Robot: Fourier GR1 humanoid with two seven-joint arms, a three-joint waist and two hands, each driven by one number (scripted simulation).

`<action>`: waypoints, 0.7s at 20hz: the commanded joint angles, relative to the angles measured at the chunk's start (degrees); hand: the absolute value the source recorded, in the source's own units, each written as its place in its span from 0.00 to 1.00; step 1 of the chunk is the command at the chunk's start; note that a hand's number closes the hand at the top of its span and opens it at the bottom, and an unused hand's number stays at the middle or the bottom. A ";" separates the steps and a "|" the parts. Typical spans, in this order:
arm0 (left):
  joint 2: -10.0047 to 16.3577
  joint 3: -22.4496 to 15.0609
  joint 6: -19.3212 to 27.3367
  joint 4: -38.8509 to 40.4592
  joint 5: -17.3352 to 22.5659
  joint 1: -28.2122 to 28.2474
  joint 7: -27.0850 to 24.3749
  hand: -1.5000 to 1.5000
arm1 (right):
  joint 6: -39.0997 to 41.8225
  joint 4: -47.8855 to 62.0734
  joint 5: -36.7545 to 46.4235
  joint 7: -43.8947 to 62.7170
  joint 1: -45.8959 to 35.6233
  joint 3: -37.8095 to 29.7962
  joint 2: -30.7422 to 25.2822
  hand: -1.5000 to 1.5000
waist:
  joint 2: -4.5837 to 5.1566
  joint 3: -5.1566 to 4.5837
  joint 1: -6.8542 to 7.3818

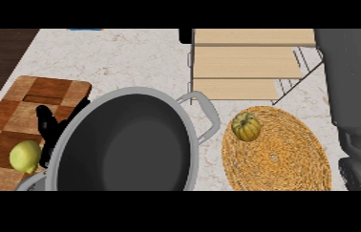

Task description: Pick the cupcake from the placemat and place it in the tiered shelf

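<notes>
The cupcake (246, 126) sits on the far-left part of the round woven placemat (282, 164), close to the mat's edge and apparently upright in its ridged yellow-green wrapper. Seen from above it is nearly round, so it offers no long axis to line up with. Nothing touches it. Just to its left is the side handle (206, 112) of a big grey pot (130, 145). That handle crowds that side, so the right side and the top look like the freer ways in.

Beyond the mat, farther from the robot, stands the tiered shelf (243, 61) with its wooden boards stepping away. Its nearest board is just past the mat's far edge, so the carry should be short and forward.

The right forearm (342, 83) runs down the view's right edge, and a dark part low at that edge is probably the right hand (350, 171). It is cut off, so I cannot tell whether it is open or closed, and it holds nothing that shows. The cupcake lies to its left and ahead, across the mat.

The left hand (45, 123) rests beyond the pot over a cutting board (49, 90), fingers straight and empty, near a lemon (25, 155). The pot stands between it and the cupcake, so the right hand is the better placed. The pick is not yet begun.
</notes>
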 commanded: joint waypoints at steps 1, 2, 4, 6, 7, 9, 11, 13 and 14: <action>-0.34 0.11 -1.29 2.93 0.02 0.97 -1.45 0.50 | -0.49 3.97 -0.29 -2.51 -1.77 -0.63 -0.84 1.00 | 0.20 -0.29 -0.01; 0.00 0.78 -0.74 4.34 -0.38 0.15 -1.59 0.50 | -0.85 0.62 0.08 -0.38 -0.94 0.84 1.30 1.00 | 0.13 -0.29 -0.25; 0.73 1.22 -2.12 2.39 1.09 0.03 -0.03 0.50 | 0.64 4.75 1.27 -4.32 -1.56 0.57 -3.13 1.00 | 0.21 -0.29 -0.04; 0.04 1.11 -1.95 3.83 0.29 1.26 -2.76 0.50 | 2.32 6.25 1.57 -0.30 -4.81 1.74 -0.76 1.00 | 0.19 -0.32 0.04; -0.47 0.23 -1.32 2.14 -0.43 3.31 -2.50 0.50 | -0.62 1.30 -0.70 5.34 -4.49 -2.08 1.34 1.00 | -0.05 -0.30 -0.25; 1.70 1.45 -1.72 0.52 0.65 0.63 1.51 0.50 | -5.93 1.26 -2.00 5.30 -3.19 -5.58 2.30 0.00 | 0.03 -0.25 -0.15; -1.58 -0.97 0.70 1.37 -1.81 1.54 -0.39 0.50 | -9.07 1.95 -2.45 4.71 -2.84 -7.31 2.38 0.00 | 0.14 -0.26 -0.15; 0.57 1.67 -2.84 4.92 0.52 1.43 -3.52 0.50 | -9.31 0.01 -4.14 5.28 -2.67 -8.55 2.35 0.00 | 0.08 -0.30 -0.58; -0.46 0.69 0.50 0.39 -0.09 -1.16 2.46 0.50 | -8.92 1.33 -6.09 5.15 -4.33 -10.12 2.20 0.00 | 0.04 -0.24 -0.31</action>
